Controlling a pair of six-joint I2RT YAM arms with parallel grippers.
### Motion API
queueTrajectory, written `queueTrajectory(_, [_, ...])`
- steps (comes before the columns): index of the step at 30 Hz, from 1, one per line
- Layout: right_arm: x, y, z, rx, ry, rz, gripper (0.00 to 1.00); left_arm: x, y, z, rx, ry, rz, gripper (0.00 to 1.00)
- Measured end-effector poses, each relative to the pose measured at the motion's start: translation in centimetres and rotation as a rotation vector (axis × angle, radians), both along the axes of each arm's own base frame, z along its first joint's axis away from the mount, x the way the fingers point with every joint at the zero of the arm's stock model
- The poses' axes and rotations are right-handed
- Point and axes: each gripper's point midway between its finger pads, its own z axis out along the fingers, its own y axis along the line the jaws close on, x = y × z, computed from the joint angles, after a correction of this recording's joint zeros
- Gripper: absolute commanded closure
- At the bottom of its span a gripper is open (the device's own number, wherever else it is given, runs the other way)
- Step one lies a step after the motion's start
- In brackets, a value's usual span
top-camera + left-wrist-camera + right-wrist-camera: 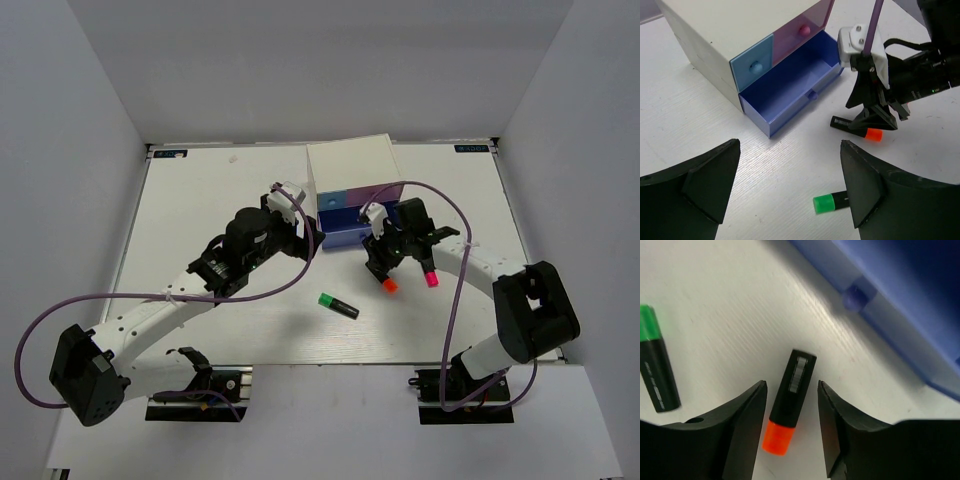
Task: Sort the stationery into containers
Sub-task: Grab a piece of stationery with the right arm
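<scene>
- The step in hand is judged to be the pick-up of the orange highlighter (788,407), which is seen lying flat on the tabletop (200,200), just in front of the pulled-out periwinkle drawer (805,100).
- The right hand (791,390) is placed low over it with the fingers spread, one on each side of the black body. A gap is visible on both sides, so nothing is gripped yet.
- The left hand (790,150) is held released and empty above the tabletop, near the front of the white box (350,165).
- The green highlighter (339,305) is seen on the tabletop nearer the arm bases, and the pink-red highlighter (430,277) just to the right of the right hand.
- The periwinkle drawer is shown open with nothing in it. The light blue drawer (756,62) and the pink drawer (800,35) are shut.
- For the next move, the fingers would need to be closed squarely on the body. The highlighter would then be lifted, carried over the drawer's front wall and let go inside.
</scene>
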Motion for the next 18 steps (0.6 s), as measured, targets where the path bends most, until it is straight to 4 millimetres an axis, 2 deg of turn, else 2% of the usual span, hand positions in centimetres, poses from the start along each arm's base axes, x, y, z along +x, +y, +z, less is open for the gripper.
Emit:
queueTrajectory(8, [-1.8, -2.6, -3.3, -0.134, 0.055, -0.023, 0.42, 0.0, 0.0, 0.0, 0.0, 0.0, 0.001, 0.08])
queueTrajectory(18, [-2.1, -3.0, -5.0, -0.189, 0.085, -0.016, 0.42, 0.0, 0.0, 0.0, 0.0, 0.0, 0.0, 0.08])
